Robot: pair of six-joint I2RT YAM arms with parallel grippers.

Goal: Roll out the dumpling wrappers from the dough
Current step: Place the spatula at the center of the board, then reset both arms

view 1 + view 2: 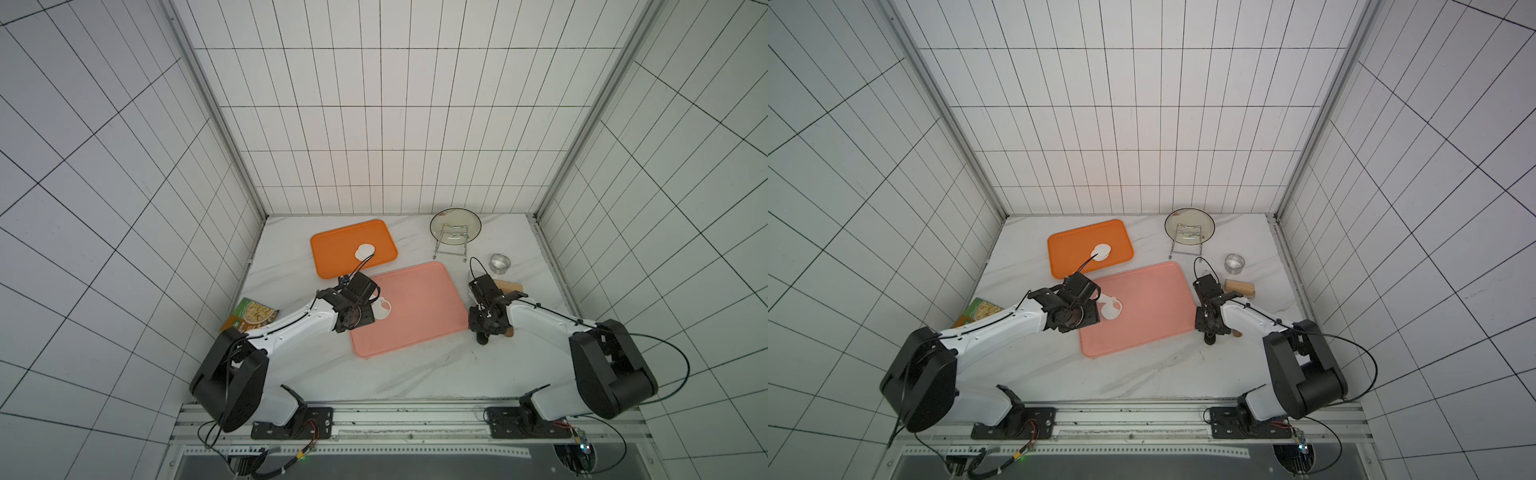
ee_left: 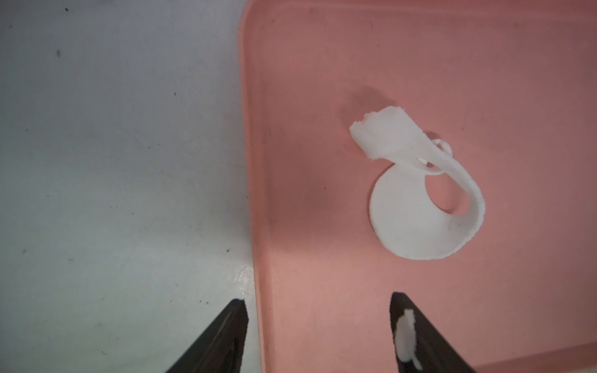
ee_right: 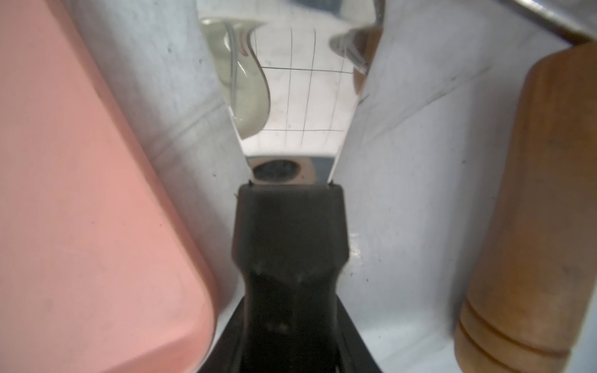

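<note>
Left wrist view: my left end effector (image 2: 318,302) hangs with its jaws spread wide and nothing between them, straddling the rim of the pink tray (image 2: 420,48), with a white crumb stuck to one finger (image 2: 429,339). The dough (image 2: 400,219), a ragged scrap with a round hole and one end curled up, lies on that tray right of the frame's centre. In both top views the dumpling wrappers (image 1: 365,250) (image 1: 1101,251) sit on the orange tray (image 1: 332,249), upper middle. My right end effector (image 3: 290,339) grips a scraper (image 3: 290,242) by its black handle, its blade over the desk (image 3: 403,193) between pink tray and rolling pin (image 3: 533,226).
</note>
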